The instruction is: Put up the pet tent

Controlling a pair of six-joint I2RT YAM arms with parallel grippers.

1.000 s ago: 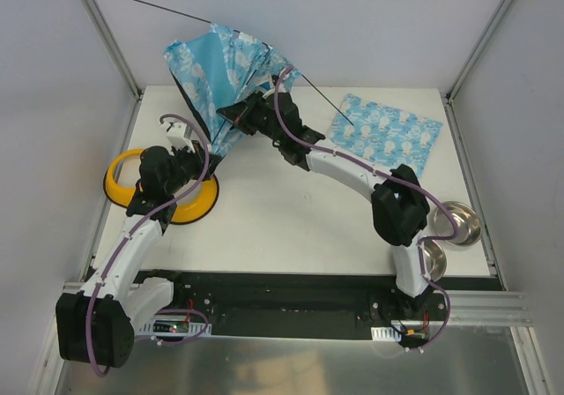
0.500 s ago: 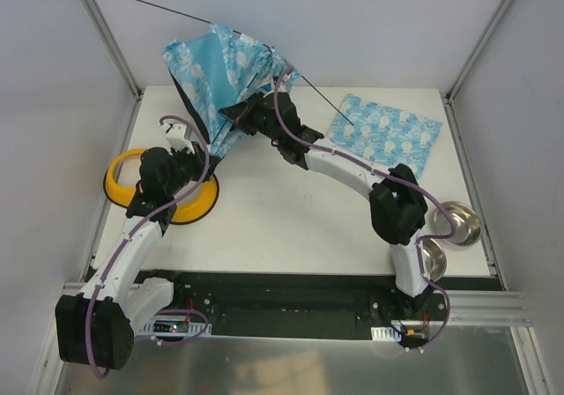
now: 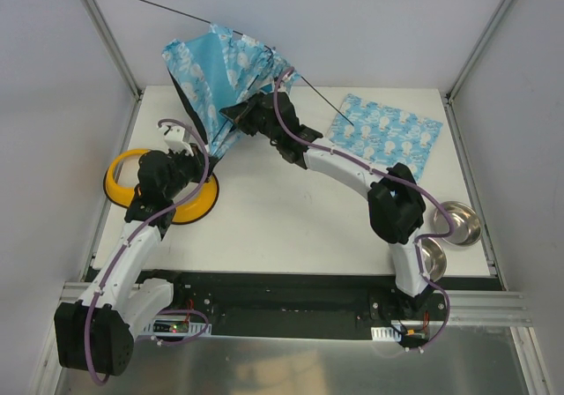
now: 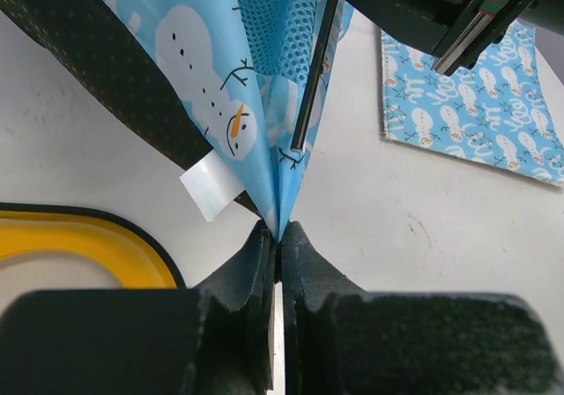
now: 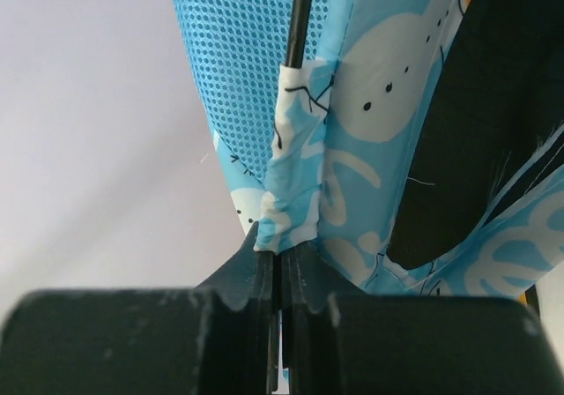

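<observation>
- White table (image 3: 282,210): enclosed by pale walls (image 3: 53,78) and metal corner posts (image 3: 106,33).
- Pet tent (image 3: 220,69): collapsed, held above the table's far-left area.
- Left gripper (image 4: 279,239): clamped on a tent fabric corner.
- Right gripper (image 5: 280,252): clamped on the tent's pole sleeve.

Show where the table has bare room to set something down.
Biggest free patch: the table centre, bordered by the yellow double bowl, the right arm and the near edge. A smaller strip lies at the back between the pet tent and the blue mat. Crowded: the back-left corner, and the right edge by the steel bowls.
</observation>
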